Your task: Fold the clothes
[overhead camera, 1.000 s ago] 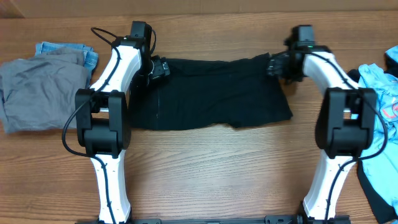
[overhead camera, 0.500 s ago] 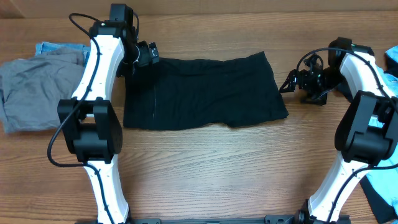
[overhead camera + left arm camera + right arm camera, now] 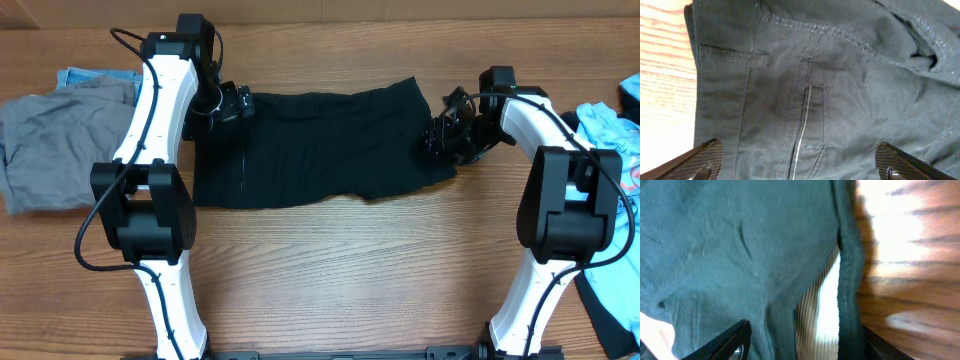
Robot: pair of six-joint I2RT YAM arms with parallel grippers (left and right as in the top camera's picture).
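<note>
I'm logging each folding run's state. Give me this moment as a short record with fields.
garment: black shorts, lying on the table
left end effector: open, over the shorts' upper left corner
right end effector: closing, jaws either side of the shorts' right hem
fold: already in half, one leg over the other
nearby: grey garment far left; light blue shirt far right

Left arm [image 3: 165,95] and right arm [image 3: 528,112] are both showing glossy white link shells and chunky black joint housings. A thin black cable [image 3: 88,228] is looping off the left elbow block. Left gripper [image 3: 236,104] and right gripper [image 3: 446,136] are reading all black. In the wrist views, the black fingers [image 3: 702,159] are showing fine diagonal hatching, with a small round screw near each tip.
</note>
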